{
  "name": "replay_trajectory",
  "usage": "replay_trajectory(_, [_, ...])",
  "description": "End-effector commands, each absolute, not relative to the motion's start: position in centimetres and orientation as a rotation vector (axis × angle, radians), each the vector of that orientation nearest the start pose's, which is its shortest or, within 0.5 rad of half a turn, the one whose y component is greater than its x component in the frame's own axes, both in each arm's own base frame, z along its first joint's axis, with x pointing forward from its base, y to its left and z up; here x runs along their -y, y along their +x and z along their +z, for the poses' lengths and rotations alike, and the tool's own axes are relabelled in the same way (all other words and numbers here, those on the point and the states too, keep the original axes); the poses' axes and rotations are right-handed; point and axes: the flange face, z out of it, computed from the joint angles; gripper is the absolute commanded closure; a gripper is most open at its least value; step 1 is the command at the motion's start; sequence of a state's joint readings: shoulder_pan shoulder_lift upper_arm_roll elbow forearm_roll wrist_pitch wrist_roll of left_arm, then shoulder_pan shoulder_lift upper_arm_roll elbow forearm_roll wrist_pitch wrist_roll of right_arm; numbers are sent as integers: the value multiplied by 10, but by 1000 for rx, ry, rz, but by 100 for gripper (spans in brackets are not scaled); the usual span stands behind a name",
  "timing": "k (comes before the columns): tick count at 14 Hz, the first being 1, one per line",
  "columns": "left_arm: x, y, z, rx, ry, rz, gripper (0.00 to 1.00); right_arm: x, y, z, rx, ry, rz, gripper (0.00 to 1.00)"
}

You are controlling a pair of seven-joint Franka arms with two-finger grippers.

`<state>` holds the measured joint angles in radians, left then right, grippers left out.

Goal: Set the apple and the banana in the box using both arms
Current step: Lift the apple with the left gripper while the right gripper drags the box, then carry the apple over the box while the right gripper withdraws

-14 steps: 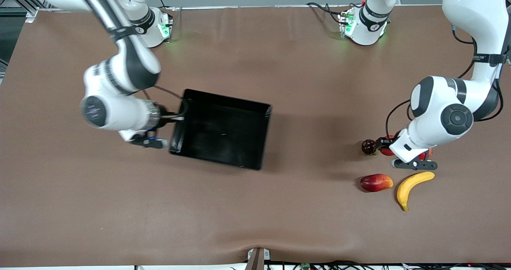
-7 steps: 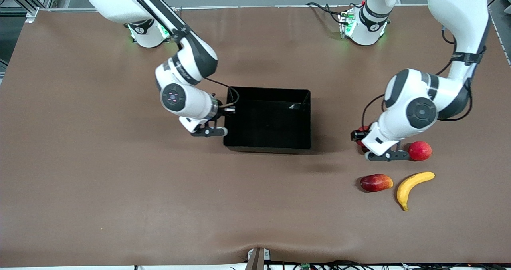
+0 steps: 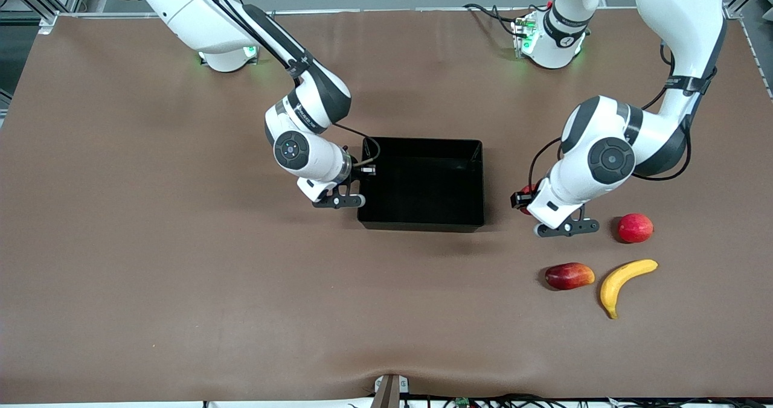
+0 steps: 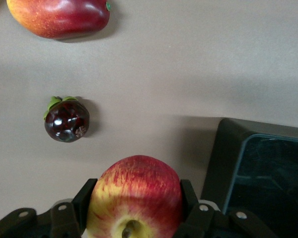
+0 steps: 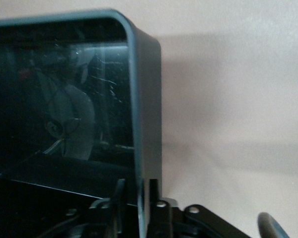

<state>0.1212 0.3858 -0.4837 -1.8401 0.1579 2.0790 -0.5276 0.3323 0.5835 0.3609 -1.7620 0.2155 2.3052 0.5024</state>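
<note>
Two fruits are wanted in the box [image 3: 423,222], and neither is in it yet. The left claw [image 4: 134,218] is clamped on the apple [image 4: 135,196], carrying it over the bare surface [image 3: 181,311] just beside the box wall at the left arm's end; by my judgement it needs only a short carry over the rim and a release. The banana [image 3: 622,280] lies untouched on the surface, nearer the front camera than the claw, beside a long red fruit [image 3: 569,275]; a plain red fruit [image 3: 635,227] and a small dark berry [image 4: 66,120] also lie near. The right claw [image 5: 139,208] straddles the box wall at the right arm's end, fingers either side of the rim; whether they press it or stand slack I cannot tell. Banana pickup and placement remain entirely.
</note>
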Motion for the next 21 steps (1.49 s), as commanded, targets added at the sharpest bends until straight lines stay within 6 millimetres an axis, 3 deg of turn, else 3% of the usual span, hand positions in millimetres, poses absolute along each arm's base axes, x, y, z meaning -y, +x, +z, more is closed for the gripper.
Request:
replay_trajectory(1, [219, 578, 343, 213, -3110, 151, 100, -409, 536, 307, 112, -2924, 265, 0])
replay_trajectory(3, [243, 568, 345, 236, -3107, 147, 100, -391, 561, 358, 132, -2977, 387, 0])
replay_trajectory(7, [313, 534, 341, 338, -3082, 146, 100, -337, 592, 432, 64, -3007, 492, 0])
replay_trajectory(9, [335, 522, 334, 354, -3083, 155, 100, -301, 608, 461, -3, -3018, 507, 0])
replay_trajectory(11, [355, 512, 317, 376, -3094, 164, 100, -252, 619, 485, -88, -3020, 582, 0])
replay_trajectory(12, [367, 506, 306, 388, -3099, 172, 100, -235, 617, 497, -120, -3025, 632, 0])
replay_trajectory(13, [374, 501, 296, 393, -3106, 177, 100, -218, 610, 523, -148, -3073, 598, 0])
replay_trajectory(15, [376, 497, 278, 373, -3122, 171, 100, -189, 602, 562, -209, -3160, 482, 0])
replay_trajectory(16, [374, 494, 266, 334, -3120, 148, 100, -170, 595, 576, -226, -3162, 504, 0])
replay_trajectory(18, [378, 490, 250, 296, -3128, 136, 100, -139, 587, 591, -257, -3170, 544, 0])
replay_trajectory(21, [386, 478, 233, 206, -3125, 173, 100, -102, 564, 614, -335, -3206, 453, 0])
